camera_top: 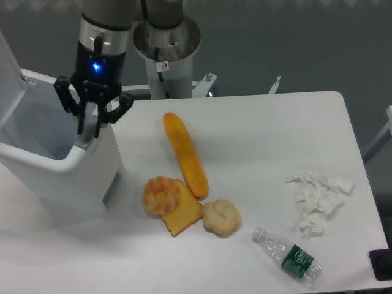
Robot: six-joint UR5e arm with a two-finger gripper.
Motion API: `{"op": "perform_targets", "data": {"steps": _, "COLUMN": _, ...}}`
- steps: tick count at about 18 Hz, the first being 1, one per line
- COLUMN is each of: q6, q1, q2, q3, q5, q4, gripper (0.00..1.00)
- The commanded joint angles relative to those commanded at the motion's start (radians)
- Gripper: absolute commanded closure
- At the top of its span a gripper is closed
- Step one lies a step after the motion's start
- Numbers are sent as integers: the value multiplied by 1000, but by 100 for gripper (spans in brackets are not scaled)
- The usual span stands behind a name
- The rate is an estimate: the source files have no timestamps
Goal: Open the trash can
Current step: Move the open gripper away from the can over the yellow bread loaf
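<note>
The trash can (73,177), a large white boxy bin, stands at the table's left with its lid (8,73) swung up at the left edge, so the hollow inside shows. My gripper (89,130) hangs at a tilt over the bin's right front rim, at the push bar (83,147). Its fingers stand a little apart with nothing between them. A blue light glows on the wrist above.
A long yellow bread loaf (185,154), a ring pastry (162,194), a toast slice (182,217) and a bun (221,217) lie mid-table. Crumpled tissues (318,199) and a plastic bottle (288,255) lie at the right. The robot's base (166,49) stands behind.
</note>
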Motion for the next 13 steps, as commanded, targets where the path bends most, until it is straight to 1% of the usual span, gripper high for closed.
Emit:
{"op": "perform_targets", "data": {"steps": 1, "q6": 0, "q1": 8, "q2": 0, "q3": 0, "q5": 5, "q4": 2, "gripper": 0}}
{"op": "perform_targets", "data": {"steps": 2, "q6": 2, "q1": 17, "q2": -2, "q3": 0, "q5": 8, "q4": 3, "gripper": 0}}
{"op": "perform_targets", "data": {"steps": 7, "q6": 15, "q1": 121, "q2": -9, "q3": -8, "q5": 15, "q4": 5, "gripper": 0}}
{"op": "perform_targets", "data": {"steps": 9, "q6": 90, "q1": 173, "q2": -29, "q3": -8, "q5": 31, "q4": 9, "gripper": 0}}
{"op": "perform_targets", "data": {"steps": 10, "q6": 141, "q1": 180, "q2": -61, "q3": -2, "q5": 70, "q4": 11, "gripper": 0}}
{"op": "perform_targets", "data": {"steps": 11, "q6": 194, "q1": 181, "q2": -84, "q3": 5, "q5": 142, "q4": 12, "gripper": 0}}
{"op": "perform_targets", "data": {"steps": 13, "q6": 288, "q1": 184, "q2": -115, "q3": 8, "q5": 279, "q4": 15, "gripper": 0}}
